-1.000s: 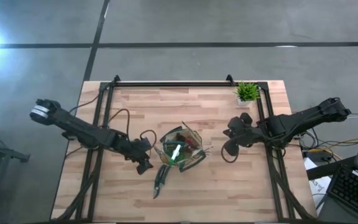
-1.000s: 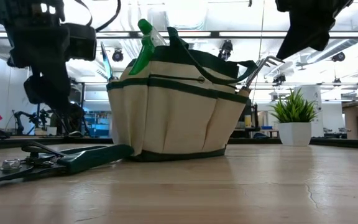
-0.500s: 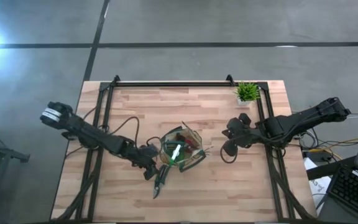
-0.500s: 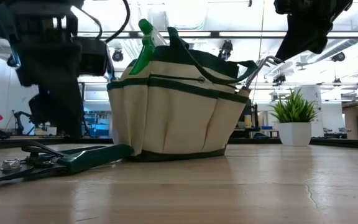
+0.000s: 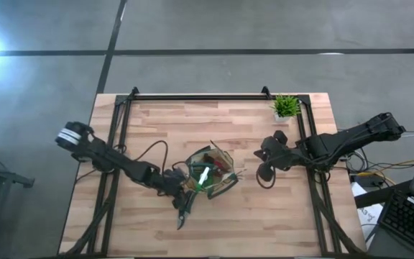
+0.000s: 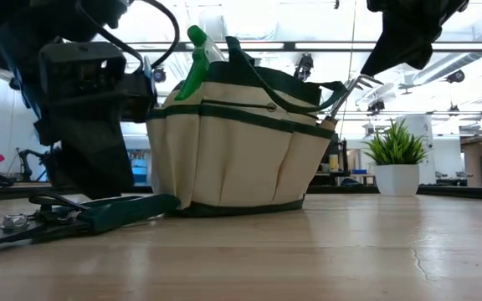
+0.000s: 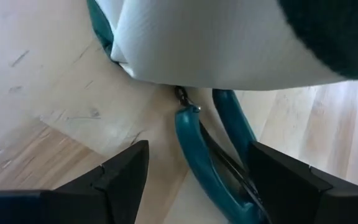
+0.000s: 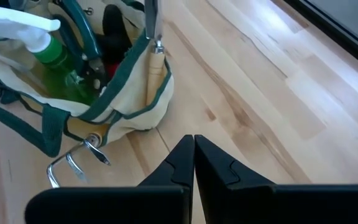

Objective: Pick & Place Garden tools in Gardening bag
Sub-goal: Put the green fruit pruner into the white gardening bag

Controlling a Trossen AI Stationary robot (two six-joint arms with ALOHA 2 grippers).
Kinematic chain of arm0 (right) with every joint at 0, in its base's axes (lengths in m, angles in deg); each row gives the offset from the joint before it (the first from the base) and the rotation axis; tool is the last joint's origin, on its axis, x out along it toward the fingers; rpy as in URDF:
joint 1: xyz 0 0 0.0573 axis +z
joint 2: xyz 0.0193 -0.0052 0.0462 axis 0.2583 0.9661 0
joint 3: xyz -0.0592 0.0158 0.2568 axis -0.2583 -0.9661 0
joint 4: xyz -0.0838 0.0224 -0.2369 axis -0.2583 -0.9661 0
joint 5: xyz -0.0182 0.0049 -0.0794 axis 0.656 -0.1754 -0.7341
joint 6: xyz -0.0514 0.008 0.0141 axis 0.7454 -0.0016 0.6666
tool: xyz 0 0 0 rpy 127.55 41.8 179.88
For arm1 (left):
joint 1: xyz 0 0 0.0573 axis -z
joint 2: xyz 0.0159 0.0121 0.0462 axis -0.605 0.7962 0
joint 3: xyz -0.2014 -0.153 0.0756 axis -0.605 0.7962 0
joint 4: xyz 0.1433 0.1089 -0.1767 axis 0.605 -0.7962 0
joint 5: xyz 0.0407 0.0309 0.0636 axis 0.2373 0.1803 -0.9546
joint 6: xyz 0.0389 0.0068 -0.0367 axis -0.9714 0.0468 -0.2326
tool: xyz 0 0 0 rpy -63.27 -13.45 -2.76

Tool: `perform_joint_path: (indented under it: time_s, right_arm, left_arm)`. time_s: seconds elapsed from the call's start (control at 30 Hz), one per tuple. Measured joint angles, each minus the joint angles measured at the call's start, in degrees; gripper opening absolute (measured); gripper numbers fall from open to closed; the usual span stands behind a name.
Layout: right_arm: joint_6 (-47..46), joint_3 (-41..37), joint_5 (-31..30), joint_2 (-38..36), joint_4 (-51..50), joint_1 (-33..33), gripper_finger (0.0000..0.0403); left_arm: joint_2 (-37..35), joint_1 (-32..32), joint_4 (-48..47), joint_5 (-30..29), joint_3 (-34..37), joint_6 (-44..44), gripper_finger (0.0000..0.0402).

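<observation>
In the low view, nearest the lens, one pair of shears (image 6: 74,217) lies flat on the table (image 6: 308,259) at about 8 o'clock from the bag (image 6: 241,150), its green handles touching the bag's base. The left gripper (image 6: 90,150) hangs low just behind the shears. This view alone shows the bag upright, with one green spray bottle (image 6: 195,58) sticking out at its 11 o'clock and one rake (image 6: 354,88) poking out at its 2 o'clock.

The left wrist view alone shows the left fingers (image 7: 120,180) spread wide, one on each side of the teal handles (image 7: 194,149), not touching them, with the pale bag wall close beyond.

The right wrist view looks down into the bag's mouth: bottle (image 8: 55,56), a dark-handled tool and a red-and-black piece (image 8: 114,37) inside, and the rake's tines (image 8: 73,162) outside the rim. The right fingers (image 8: 194,162) are pressed together, holding nothing.

From above, the right gripper (image 5: 264,173) hovers at 3 o'clock from the bag (image 5: 210,173), well apart. One potted plant (image 5: 286,108) stands at the table's far right corner.

Against a second ago, the left gripper (image 5: 182,194) has slid from the bag's 9 o'clock toward 7 o'clock, over the shears (image 5: 185,208), and now sits lower. The right arm, bag and shears have not moved.
</observation>
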Motion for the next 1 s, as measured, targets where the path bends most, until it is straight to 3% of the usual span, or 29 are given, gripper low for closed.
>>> perform_joint_path:
  time_s: [0.73,0.87,1.0]
  right_arm:
    - [1.7,0.0,0.0,0.0,0.2,0.0,0.0008]
    - [1.7,0.0,0.0,0.0,0.3,0.0,0.0008]
    - [1.7,0.0,0.0,0.0,0.4,0.0,0.0008]
  left_arm:
    - [12.2,0.9,-0.4,-4.8,-2.4,2.0,0.0271]
    - [12.1,1.2,-5.9,-4.7,-4.9,0.7,0.0242]
    - [11.5,1.2,-11.2,-4.7,-6.7,-0.2,0.0174]
